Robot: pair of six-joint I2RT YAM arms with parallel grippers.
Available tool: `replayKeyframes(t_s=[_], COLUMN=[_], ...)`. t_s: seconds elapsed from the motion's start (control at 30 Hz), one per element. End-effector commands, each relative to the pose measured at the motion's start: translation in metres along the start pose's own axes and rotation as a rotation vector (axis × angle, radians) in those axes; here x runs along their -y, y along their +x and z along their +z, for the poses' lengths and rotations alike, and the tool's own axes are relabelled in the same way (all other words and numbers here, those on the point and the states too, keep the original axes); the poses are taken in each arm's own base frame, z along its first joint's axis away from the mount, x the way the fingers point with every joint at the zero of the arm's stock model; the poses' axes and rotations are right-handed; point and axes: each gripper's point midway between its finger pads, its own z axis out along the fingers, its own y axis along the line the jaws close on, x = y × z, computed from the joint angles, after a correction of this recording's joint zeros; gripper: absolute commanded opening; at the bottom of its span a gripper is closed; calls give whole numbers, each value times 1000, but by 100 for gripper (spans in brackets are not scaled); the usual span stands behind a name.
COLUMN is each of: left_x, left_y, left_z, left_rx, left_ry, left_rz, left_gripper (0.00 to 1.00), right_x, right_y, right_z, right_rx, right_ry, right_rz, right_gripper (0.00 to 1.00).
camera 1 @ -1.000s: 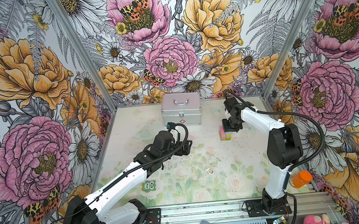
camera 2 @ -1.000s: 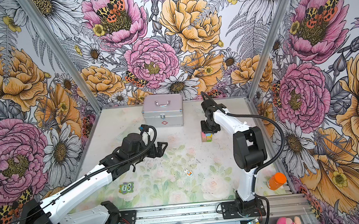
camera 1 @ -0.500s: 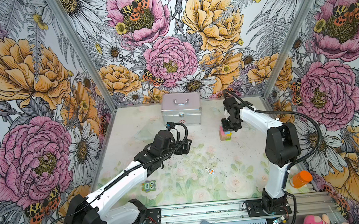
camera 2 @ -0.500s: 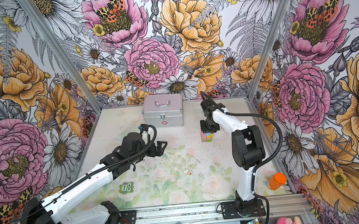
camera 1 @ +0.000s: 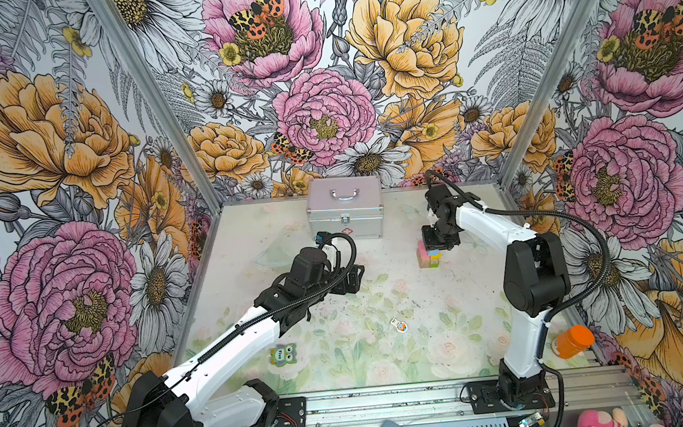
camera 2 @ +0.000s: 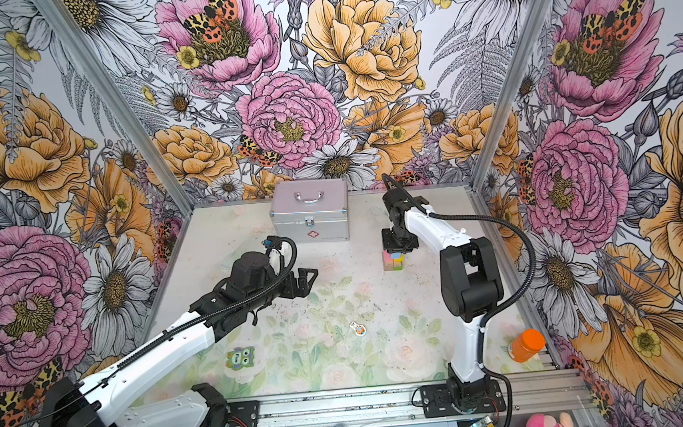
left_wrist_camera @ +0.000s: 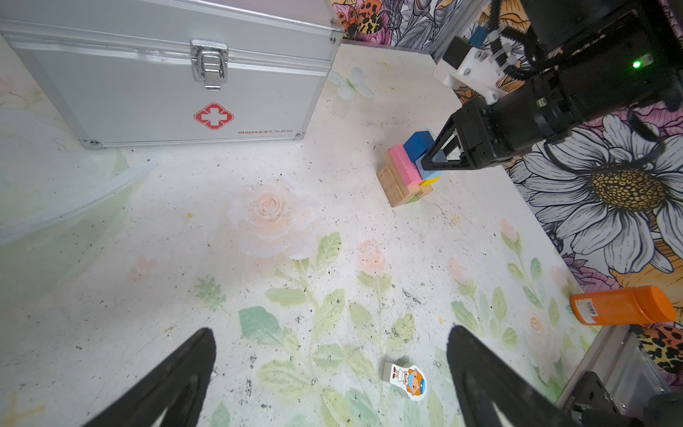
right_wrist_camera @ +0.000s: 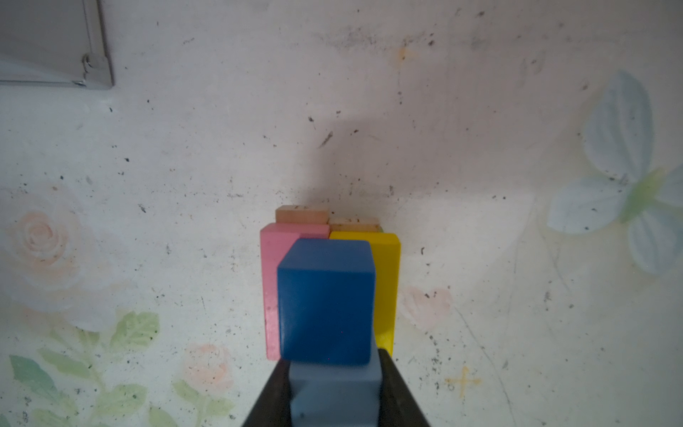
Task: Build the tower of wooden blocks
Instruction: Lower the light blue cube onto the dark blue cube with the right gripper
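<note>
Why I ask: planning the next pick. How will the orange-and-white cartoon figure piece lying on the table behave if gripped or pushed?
The cartoon figure piece shows a thick cut edge, so probably stiff, not floppy. Lying flat on the table, it would likely slide rather than roll or tip. Its low profile may make pinching awkward.

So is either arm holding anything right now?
Yes: the right end effector pinches a light blue wooden block by its two opposite sides. The left end effector is open and empty.
</note>
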Motion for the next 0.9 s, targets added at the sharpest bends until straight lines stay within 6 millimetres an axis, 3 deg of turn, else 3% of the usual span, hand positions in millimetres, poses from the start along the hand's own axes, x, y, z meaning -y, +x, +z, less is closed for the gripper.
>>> replayKeyframes(t_s=[0.0, 0.27, 0.57, 0.87], left_x=[1, 0, 0, 1], left_y=[-4, -4, -1, 0], left_z=[0, 1, 1, 1], left_rx=[23, 22, 15, 10], left_ry=[22, 25, 33, 43], left_rz=[-10, -13, -15, -9], left_gripper=[99, 99, 99, 99], right_x=[0, 0, -1, 0], right_y=[-9, -8, -7, -9], right_z=[-1, 2, 0, -18], right_rx=[13, 2, 3, 43], right_ry=[-7, -9, -18, -16], right_rz=[6, 8, 25, 27], right_gripper=[30, 32, 42, 48])
